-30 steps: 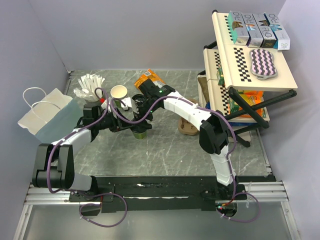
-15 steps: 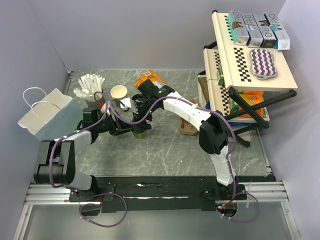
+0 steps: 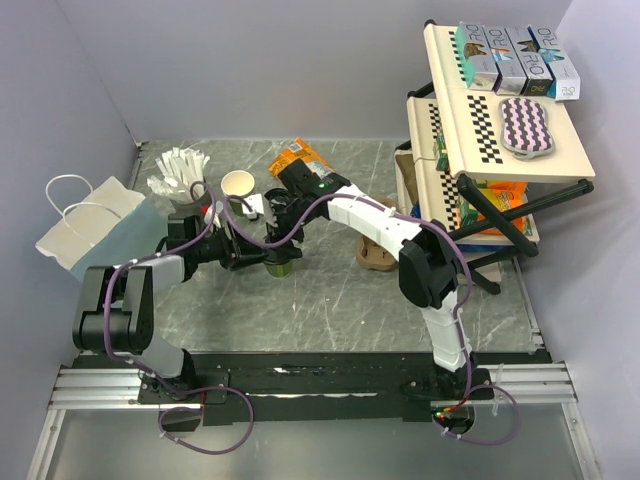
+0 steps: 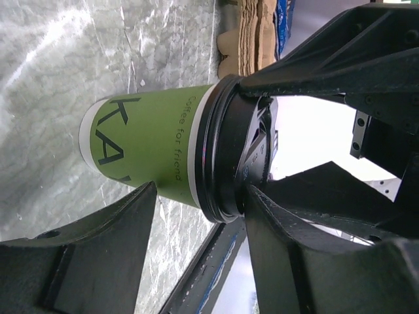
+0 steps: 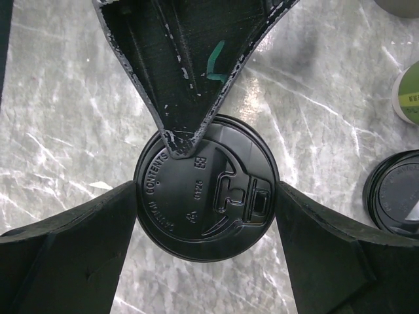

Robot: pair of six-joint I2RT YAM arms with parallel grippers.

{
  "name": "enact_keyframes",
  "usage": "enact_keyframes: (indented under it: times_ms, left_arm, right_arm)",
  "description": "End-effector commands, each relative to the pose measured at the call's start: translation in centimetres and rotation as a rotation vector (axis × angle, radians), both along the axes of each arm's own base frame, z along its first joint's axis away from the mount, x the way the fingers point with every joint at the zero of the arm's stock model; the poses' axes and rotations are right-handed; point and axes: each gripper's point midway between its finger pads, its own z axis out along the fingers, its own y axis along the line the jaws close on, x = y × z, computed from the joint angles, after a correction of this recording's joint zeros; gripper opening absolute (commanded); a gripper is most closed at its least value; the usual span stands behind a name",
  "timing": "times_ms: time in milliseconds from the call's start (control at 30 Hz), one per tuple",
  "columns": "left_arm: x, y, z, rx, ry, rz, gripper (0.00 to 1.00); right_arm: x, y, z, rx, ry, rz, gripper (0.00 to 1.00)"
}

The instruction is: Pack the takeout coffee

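1. Since earlier, the left arm (image 3: 150, 272) has moved only slightly.
2. The wrist views show the grips most clearly. The left gripper (image 4: 200, 190) straddles the white-and-green paper cup with round black plastic lid (image 4: 150, 144), contact unclear.
3. The right gripper (image 5: 206, 193), reaching down, pinches the lid's rim, the cup mid-way across the grey marble table (image 3: 350, 300).

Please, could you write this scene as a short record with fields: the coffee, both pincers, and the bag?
coffee: takeout coffee, upright on the table, black lid on
right arm: right pincer above the cup, fingers against both sides of the lid
left arm: left pincer at the cup's side, fingers apart, grip unclear
bag: paper bag standing at the table's left; coffee not yet inside
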Motion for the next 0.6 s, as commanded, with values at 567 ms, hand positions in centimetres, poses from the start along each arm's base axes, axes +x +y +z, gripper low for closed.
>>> enact_keyframes:
  times_ms: [567]
  left_arm:
    - [2.3,0.9,-0.4,0.087,-0.051,0.037,0.61]
  right_arm:
    - [-0.1,-1.4,3.6,0.201,0.074,-0.078,0.98]
